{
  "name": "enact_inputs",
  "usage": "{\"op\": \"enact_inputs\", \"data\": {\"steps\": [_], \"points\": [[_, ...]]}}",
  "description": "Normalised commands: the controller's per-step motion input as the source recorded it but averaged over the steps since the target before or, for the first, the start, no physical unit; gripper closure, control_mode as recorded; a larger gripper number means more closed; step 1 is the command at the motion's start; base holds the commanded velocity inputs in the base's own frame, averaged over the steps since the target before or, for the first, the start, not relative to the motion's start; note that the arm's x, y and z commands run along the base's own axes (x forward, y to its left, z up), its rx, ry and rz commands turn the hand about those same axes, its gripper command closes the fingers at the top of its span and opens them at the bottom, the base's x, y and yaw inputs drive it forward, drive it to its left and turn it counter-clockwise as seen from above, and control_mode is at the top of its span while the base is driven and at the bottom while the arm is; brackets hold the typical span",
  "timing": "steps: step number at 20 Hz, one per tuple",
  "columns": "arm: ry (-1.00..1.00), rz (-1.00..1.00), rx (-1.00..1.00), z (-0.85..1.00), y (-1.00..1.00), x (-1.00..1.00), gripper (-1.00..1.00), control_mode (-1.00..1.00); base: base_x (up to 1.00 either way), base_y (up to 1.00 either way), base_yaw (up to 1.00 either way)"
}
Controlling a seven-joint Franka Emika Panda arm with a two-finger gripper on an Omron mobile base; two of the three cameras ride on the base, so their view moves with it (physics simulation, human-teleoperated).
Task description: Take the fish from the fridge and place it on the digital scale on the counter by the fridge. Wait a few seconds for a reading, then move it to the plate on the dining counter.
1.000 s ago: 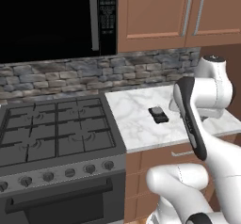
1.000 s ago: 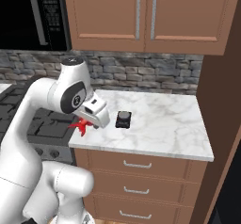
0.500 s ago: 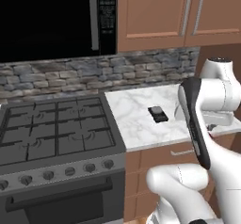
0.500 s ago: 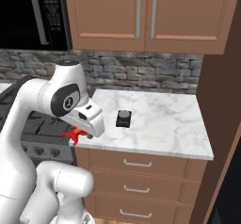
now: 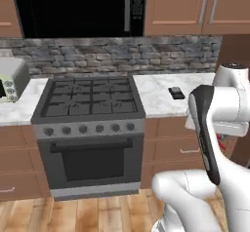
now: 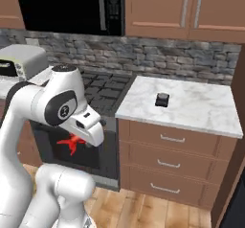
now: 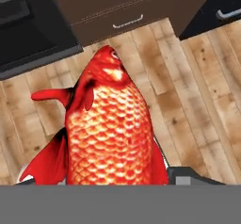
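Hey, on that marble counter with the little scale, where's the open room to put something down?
The counter is bare right of the scale, out to the tall cabinet side, and along its front edge above the drawers. A narrower strip lies between the scale and the stove. The stove grates are empty. The hand holds the fish over the wood floor.

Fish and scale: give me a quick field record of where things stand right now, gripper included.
fish: red-orange fish held in the gripper, hanging over the wood floor
gripper: shut on the fish, in front of the oven door
digital scale: on the counter, nothing on it
counter: marble top right of the stove, drawers below
fish to scale: apart, fish above counter height
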Motion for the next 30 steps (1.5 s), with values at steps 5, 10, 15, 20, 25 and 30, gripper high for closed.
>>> {"op": "enact_inputs", "data": {"steps": [5,10,15,20,25,30], "points": [[0.0,0.0,0.0,0.0,0.0,0.0,1.0,1.0,-0.38,0.54,0.89],[0.0,0.0,0.0,0.0,0.0,0.0,1.0,1.0,-0.22,0.62,0.93],[0.0,0.0,0.0,0.0,0.0,0.0,1.0,1.0,-0.14,0.65,0.89],[0.0,0.0,0.0,0.0,0.0,0.0,1.0,1.0,0.63,0.12,0.72],[0.0,0.0,0.0,0.0,0.0,0.0,1.0,1.0,1.0,-0.07,0.54],[0.0,0.0,0.0,0.0,0.0,0.0,1.0,1.0,1.0,-0.33,0.48]]}}
